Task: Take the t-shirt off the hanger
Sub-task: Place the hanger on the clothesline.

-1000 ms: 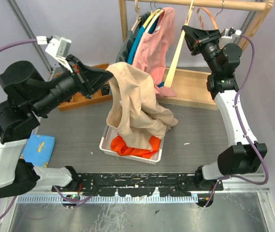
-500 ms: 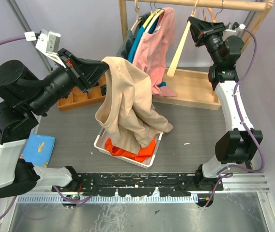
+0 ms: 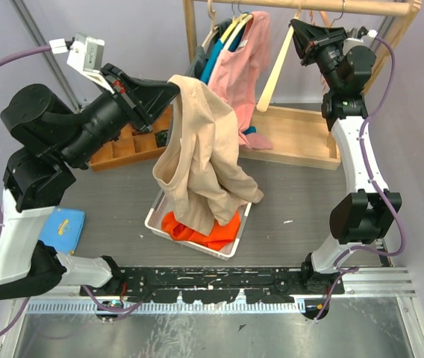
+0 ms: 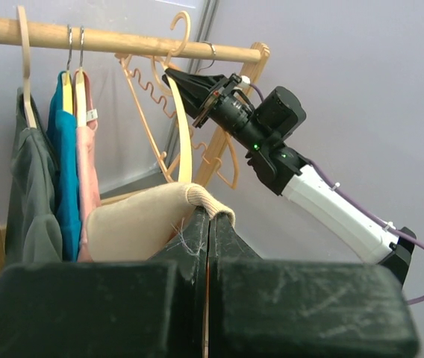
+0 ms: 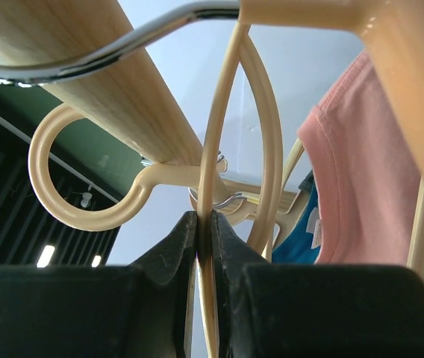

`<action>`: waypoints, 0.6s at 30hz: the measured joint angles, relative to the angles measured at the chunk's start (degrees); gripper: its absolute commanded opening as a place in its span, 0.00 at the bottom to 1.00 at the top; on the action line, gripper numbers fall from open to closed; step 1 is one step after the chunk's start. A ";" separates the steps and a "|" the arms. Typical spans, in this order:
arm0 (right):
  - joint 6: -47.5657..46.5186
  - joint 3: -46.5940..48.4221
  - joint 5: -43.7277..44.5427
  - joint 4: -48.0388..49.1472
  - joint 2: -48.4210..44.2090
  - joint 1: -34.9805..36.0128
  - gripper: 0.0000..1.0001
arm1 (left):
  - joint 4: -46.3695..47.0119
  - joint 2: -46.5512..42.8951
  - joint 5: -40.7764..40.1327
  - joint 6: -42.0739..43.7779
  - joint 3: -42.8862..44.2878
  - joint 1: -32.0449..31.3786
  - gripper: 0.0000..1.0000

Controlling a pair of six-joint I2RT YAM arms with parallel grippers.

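A beige shirt (image 3: pixel 201 160) hangs in front of the rail (image 3: pixel 361 7), free of the cream hanger (image 3: pixel 272 78). Its lower end reaches the tray (image 3: pixel 154 218). The left gripper (image 3: pixel 169 91) is closed tight on its ribbed collar. The right gripper (image 3: pixel 299 33) is clamped on the hanger up at the rail. To finish well, lower the shirt onto the tray before letting go, collar last. The shirt's long axis runs vertically, collar up and hem down.

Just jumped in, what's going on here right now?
The left gripper is shut on the beige t-shirt, holding it up with its lower end over the white bin. The right gripper is clamped on the bare cream hanger up at the wooden rail. The t-shirt is off the hanger.
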 measured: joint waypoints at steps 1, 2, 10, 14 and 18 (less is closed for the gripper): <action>0.00 0.17 -0.09 -0.33 0.00 0.00 0.01 | 0.72 0.35 -0.02 -0.04 0.00 0.00 0.00; -0.07 0.35 -0.17 -0.70 0.00 0.00 0.01 | 1.25 0.72 -0.02 -0.09 0.00 0.00 0.00; -1.03 0.94 -0.35 -4.83 0.00 -0.02 0.03 | 3.80 4.83 0.13 -0.98 0.50 0.00 0.00; -1.40 0.94 -0.07 -7.13 0.15 -0.15 0.06 | 4.37 5.25 0.35 -1.60 0.50 0.00 0.00; -1.70 0.94 0.02 -8.61 0.46 -0.22 0.20 | 5.11 5.14 0.37 -2.03 0.50 0.00 0.00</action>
